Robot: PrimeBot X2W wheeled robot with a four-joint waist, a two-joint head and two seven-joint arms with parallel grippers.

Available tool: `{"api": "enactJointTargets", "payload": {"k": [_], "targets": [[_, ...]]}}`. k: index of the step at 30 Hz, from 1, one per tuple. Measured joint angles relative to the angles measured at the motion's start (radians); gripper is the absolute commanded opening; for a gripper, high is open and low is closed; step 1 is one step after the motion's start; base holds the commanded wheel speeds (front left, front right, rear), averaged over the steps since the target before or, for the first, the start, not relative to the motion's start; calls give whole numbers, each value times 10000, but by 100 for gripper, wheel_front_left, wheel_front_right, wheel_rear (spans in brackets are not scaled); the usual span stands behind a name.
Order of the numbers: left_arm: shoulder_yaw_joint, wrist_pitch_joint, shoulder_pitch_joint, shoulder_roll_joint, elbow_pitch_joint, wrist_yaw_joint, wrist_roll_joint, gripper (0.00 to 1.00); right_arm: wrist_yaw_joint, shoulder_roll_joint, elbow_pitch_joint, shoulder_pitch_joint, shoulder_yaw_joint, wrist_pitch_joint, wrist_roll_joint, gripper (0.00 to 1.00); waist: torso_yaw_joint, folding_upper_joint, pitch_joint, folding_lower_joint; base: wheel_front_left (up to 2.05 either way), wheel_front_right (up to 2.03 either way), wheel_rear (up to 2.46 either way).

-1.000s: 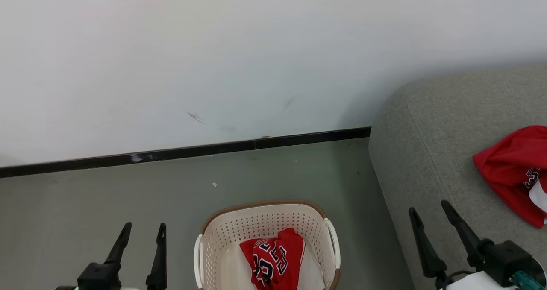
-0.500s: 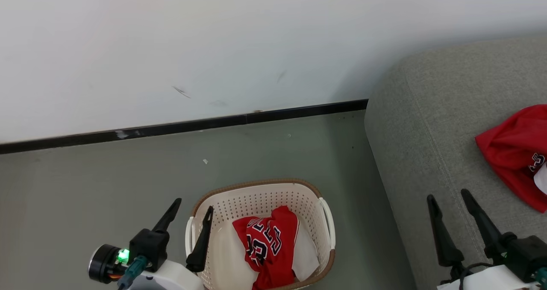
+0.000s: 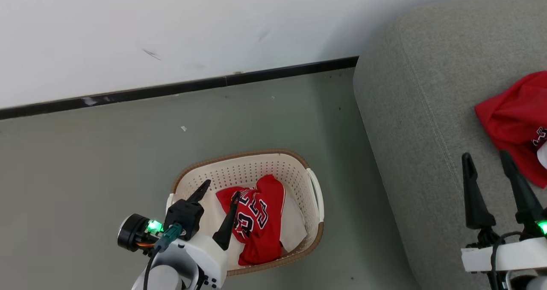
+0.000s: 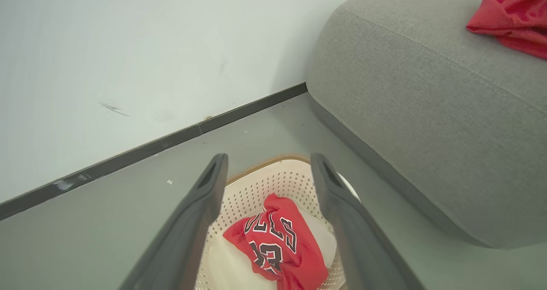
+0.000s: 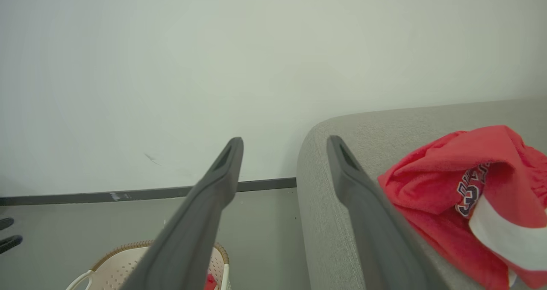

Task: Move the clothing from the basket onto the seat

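In the lower middle of the head view the basket stands on the grey floor, near the seat, which takes the right side of the frame. One red jersey lies crumpled inside the basket, more in its right half, with the black-and-white number facing up. At the lower left, the left claw hangs over the left part of the basket. Its two fingers are spread apart and nothing is between them. One fingertip overlaps the edge of the jersey in this view, and I cannot tell if it touches. The second red jersey lies bunched on the seat at the right edge of the frame. The right claw, at the lower right, is over the seat just beside this jersey, also with fingers wide apart and empty. At the top, a white wall meets the floor along a black skirting strip.
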Motion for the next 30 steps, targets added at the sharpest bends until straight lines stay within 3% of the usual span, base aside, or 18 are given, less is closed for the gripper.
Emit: {"api": "enactJointTargets", "payload": {"k": [30], "targets": [[144,2,-2137,-167,2863,136,364,100,0,0,-663,-3026,397,-27,961,100,-1606,0,3333,0,0,0,0]]}}
